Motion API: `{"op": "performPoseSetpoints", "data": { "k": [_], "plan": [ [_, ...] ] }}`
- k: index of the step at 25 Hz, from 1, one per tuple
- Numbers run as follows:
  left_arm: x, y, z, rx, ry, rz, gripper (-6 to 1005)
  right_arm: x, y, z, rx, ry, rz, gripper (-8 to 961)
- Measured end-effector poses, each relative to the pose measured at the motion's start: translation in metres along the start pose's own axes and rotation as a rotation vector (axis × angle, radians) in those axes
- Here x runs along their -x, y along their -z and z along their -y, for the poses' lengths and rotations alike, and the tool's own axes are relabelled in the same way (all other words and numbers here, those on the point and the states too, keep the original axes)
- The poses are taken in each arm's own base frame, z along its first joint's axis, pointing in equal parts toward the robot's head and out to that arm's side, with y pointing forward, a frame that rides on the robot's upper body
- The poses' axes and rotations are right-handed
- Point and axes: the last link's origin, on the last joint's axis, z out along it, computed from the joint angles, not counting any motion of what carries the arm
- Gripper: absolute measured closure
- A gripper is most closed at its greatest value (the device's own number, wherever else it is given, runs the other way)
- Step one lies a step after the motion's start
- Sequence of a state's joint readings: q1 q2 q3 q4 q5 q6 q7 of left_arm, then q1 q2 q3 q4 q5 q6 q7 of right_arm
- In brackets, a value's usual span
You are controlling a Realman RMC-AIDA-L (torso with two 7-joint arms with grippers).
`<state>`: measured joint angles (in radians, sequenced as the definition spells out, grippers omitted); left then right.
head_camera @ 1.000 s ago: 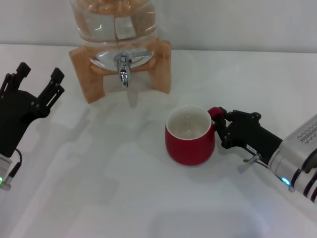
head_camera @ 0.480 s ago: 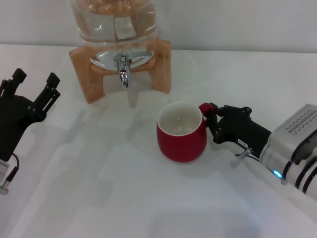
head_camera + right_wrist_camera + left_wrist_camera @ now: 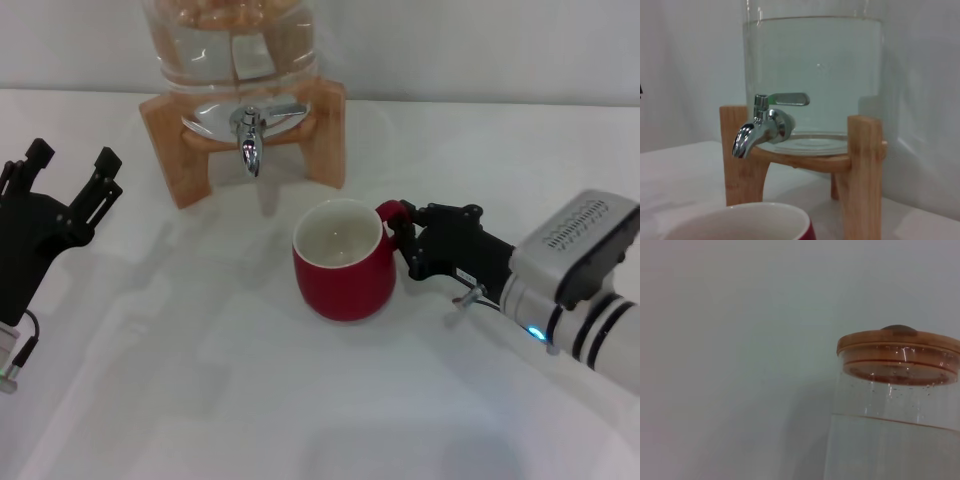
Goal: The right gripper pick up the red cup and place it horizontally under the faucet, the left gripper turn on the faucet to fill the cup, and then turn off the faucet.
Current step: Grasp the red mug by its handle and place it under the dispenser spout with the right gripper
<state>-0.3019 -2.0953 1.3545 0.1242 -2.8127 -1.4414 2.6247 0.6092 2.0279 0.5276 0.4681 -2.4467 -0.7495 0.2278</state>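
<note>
1. White tabletop (image 3: 200, 380) spreads bare before us, with open room between the red cup (image 3: 343, 262) and the faucet (image 3: 248, 140).
2. We see the faucet on its glass jar (image 3: 815, 75), in a wooden stand (image 3: 165, 150) near the table's far edge.
3. Our right gripper (image 3: 402, 238) is clamped on the cup's handle; the cup is upright, in front of the faucet and to its right.
4. Our left gripper (image 3: 70, 165) hovers with fingers spread wide near the left edge, well apart from the stand.
5. Since half a second ago, cup and right gripper have slid leftward, nearer the faucet; the left gripper has stayed put.
</note>
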Motion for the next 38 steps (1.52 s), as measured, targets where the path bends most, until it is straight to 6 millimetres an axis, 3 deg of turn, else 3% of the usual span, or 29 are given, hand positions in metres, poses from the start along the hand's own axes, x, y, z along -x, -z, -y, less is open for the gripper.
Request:
{"op": "performPoseSetpoints", "data": {
  "k": [23,38],
  "plan": [
    [0.005,0.022,0.003,-0.034,0.005,0.022,107,0.033,-0.046,-0.02,0.079,0.021,-0.077,843],
    [0.004,0.031,0.003,-0.038,0.007,0.011,107,0.046,-0.064,-0.031,0.113,0.044,-0.136,844]
  ]
}}
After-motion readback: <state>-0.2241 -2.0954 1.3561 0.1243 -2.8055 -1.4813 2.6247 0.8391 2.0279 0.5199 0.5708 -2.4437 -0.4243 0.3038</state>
